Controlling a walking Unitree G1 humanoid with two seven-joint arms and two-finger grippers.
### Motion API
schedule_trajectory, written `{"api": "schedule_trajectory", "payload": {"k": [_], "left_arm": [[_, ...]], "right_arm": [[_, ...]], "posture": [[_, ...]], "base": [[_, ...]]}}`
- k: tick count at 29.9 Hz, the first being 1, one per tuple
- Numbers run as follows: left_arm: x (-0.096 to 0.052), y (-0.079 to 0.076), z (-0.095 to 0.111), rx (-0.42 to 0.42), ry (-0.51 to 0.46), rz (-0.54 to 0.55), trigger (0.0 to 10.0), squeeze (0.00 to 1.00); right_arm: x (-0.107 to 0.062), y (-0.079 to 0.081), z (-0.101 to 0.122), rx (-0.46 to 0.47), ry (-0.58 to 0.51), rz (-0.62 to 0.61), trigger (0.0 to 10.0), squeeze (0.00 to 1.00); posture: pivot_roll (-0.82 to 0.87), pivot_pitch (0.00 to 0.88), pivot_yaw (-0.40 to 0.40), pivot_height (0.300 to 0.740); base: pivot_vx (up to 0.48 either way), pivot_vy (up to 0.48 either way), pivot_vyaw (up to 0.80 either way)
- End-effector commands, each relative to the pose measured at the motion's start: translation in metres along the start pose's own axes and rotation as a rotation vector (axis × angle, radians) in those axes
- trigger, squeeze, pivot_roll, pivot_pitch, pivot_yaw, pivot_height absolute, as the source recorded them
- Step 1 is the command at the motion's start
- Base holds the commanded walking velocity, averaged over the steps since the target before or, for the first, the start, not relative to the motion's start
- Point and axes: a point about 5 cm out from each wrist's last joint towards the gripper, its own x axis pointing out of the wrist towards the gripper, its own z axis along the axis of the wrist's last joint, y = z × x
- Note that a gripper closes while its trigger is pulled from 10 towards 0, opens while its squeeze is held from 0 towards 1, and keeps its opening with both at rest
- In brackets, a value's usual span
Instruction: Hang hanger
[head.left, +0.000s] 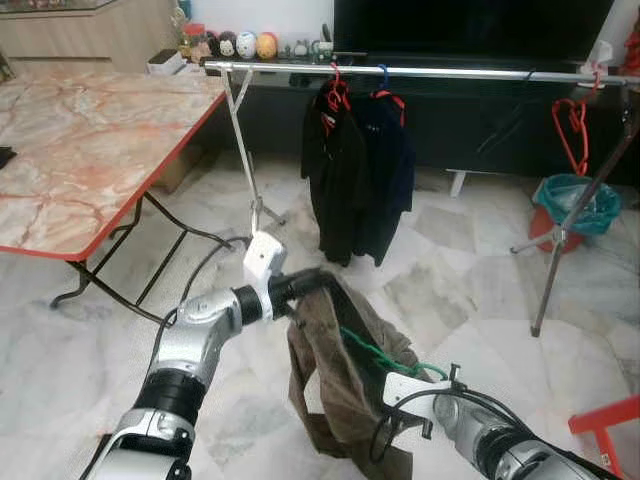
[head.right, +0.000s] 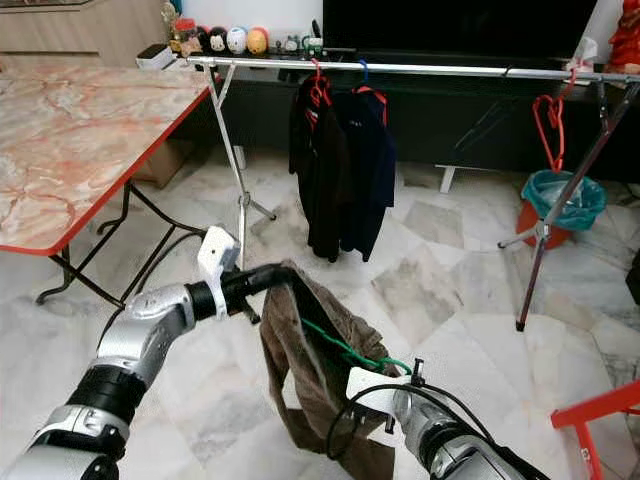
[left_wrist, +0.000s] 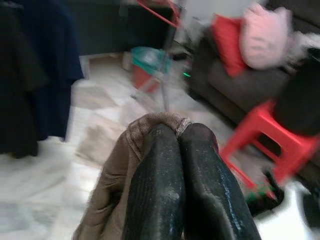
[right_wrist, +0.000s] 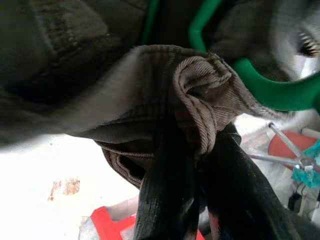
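1. On the far left stands a big table with a pink marble top and a red edge (head.left: 95, 130). It has thin black legs.
2. The left gripper (head.left: 318, 282) is held out in front of the robot, above the pale marble floor (head.left: 450, 290). Its two black fingers (left_wrist: 170, 185) are pressed tight together, and they pinch the top edge of a brown ribbed cloth (head.left: 340, 375).
3. The brown ribbed cloth hangs down from that gripper in a long loose fold. It sits low, near the floor, well below the rail.
4. A thin green plastic hanger (head.left: 375, 352) is tucked in the brown cloth. Part of it pokes out across the cloth toward the right arm.
5. The right gripper (right_wrist: 200, 150) is low down by the right side of the cloth. Its fingers are closed on a bunched bit of the brown cloth, right beside the green hanger.
6. Farther back, a long silver metal rail (head.left: 420, 71) runs across the room on thin metal legs.
7. Two dark coats (head.left: 355, 170) hang side by side on the rail.
8. Toward the right end of the rail hang bare red hangers (head.left: 573, 125).
9. Past them on the floor is a red bin with a teal bag (head.left: 572, 205).
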Motion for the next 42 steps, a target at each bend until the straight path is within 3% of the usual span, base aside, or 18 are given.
{"api": "schedule_trajectory", "payload": {"k": [1,5,7,8,9,10,11,12,14,16,18,23,26,28,33,36,39,42], "left_arm": [[0.002,0.01,0.025,0.024,-0.117,0.073,10.0,0.0],[0.003,0.016,0.036,0.011,-0.182,0.157,10.0,0.0],[0.003,0.015,0.034,-0.001,-0.165,0.136,10.0,0.0],[0.003,0.014,0.032,0.002,-0.15,0.119,10.0,0.0],[0.002,0.008,0.019,0.031,-0.061,0.061,10.0,0.0],[0.002,0.008,0.019,0.031,-0.061,0.061,10.0,0.0],[0.0,0.004,0.008,0.074,0.022,0.014,10.0,0.0],[-0.004,-0.003,-0.012,0.137,0.151,-0.053,10.0,0.0],[-0.009,-0.009,-0.022,0.129,0.198,-0.116,10.0,0.0],[-0.011,-0.012,-0.024,0.126,0.205,-0.146,10.0,0.0],[-0.016,-0.025,-0.029,0.134,0.241,-0.277,10.0,0.0],[-0.019,-0.036,-0.028,0.115,0.231,-0.372,10.0,0.0],[-0.018,-0.039,-0.025,0.108,0.217,-0.398,10.0,0.0],[-0.02,-0.044,-0.025,0.11,0.219,-0.45,10.0,0.0],[-0.029,-0.056,-0.032,0.125,0.3,-0.554,10.0,0.0],[-0.031,-0.059,-0.034,0.129,0.319,-0.568,10.0,0.0],[-0.033,-0.052,-0.048,0.185,0.418,-0.507,10.0,0.0],[-0.031,-0.043,-0.058,0.247,0.487,-0.413,10.0,0.0]], "right_arm": [[0.001,0.012,0.0,-0.036,0.004,0.056,10.0,0.0],[0.001,0.014,-0.002,-0.043,0.01,0.059,10.0,0.0],[0.001,0.013,-0.003,-0.01,0.005,0.031,10.0,0.0],[0.001,0.012,-0.004,0.009,0.003,0.018,10.0,0.0],[0.001,0.008,-0.006,0.04,-0.001,-0.018,10.0,0.0],[0.001,0.008,-0.006,0.04,-0.001,-0.018,10.0,0.0],[0.001,0.004,-0.007,0.056,-0.003,-0.039,10.0,0.0],[0.0,-0.003,-0.008,0.099,-0.014,-0.072,10.0,0.0],[-0.001,-0.012,-0.008,0.143,-0.034,-0.125,10.0,0.0],[-0.001,-0.015,-0.007,0.198,-0.048,-0.134,10.0,0.0],[-0.003,-0.028,-0.002,0.365,-0.099,-0.168,10.0,0.0],[-0.004,-0.032,0.001,0.466,-0.124,-0.171,10.0,0.0],[-0.004,-0.031,0.004,0.463,-0.128,-0.165,10.0,0.0],[-0.004,-0.031,0.007,0.52,-0.146,-0.156,10.0,0.0],[-0.006,-0.043,0.01,0.764,-0.19,-0.195,10.0,0.0],[-0.007,-0.047,0.011,0.808,-0.204,-0.203,10.0,0.0],[-0.016,-0.079,0.025,1.008,-0.345,-0.236,10.0,0.0],[-0.022,-0.092,0.033,1.084,-0.419,-0.248,10.0,0.0]], "posture": [[0.12,0.0,0.005,0.74],[0.12,0.0,0.005,0.74],[0.12,0.0,0.005,0.74],[0.12,0.0,0.007,0.74],[0.12,0.0,0.007,0.74],[0.12,0.0,0.007,0.74],[0.12,0.0,0.007,0.74],[0.12,0.0,0.007,0.74],[0.12,0.0,0.006,0.74],[0.12,0.0,0.006,0.74],[0.12,0.0,0.005,0.74],[0.13,0.0,0.001,0.74],[0.13,0.0,0.0,0.74],[0.13,0.0,0.0,0.74],[0.13,0.0,0.001,0.74],[0.13,0.0,0.001,0.74],[0.13,0.0,0.003,0.74],[0.13,0.0,0.004,0.74]], "base": [[0.0,0.0,0.0],[0.0,0.0,0.0],[0.0,0.0,0.0],[0.0,0.0,0.0],[0.0,0.0,0.0],[0.0,0.0,0.0],[0.0,0.0,0.0],[0.0,0.0,0.0],[0.0,0.0,0.0],[0.0,0.0,0.0],[0.0,0.0,0.0],[0.0,0.0,0.0],[0.0,0.0,0.0],[0.0,0.0,0.0],[0.0,0.0,0.0],[0.0,0.0,0.0],[0.0,0.0,0.0],[0.0,0.0,0.0]]}}
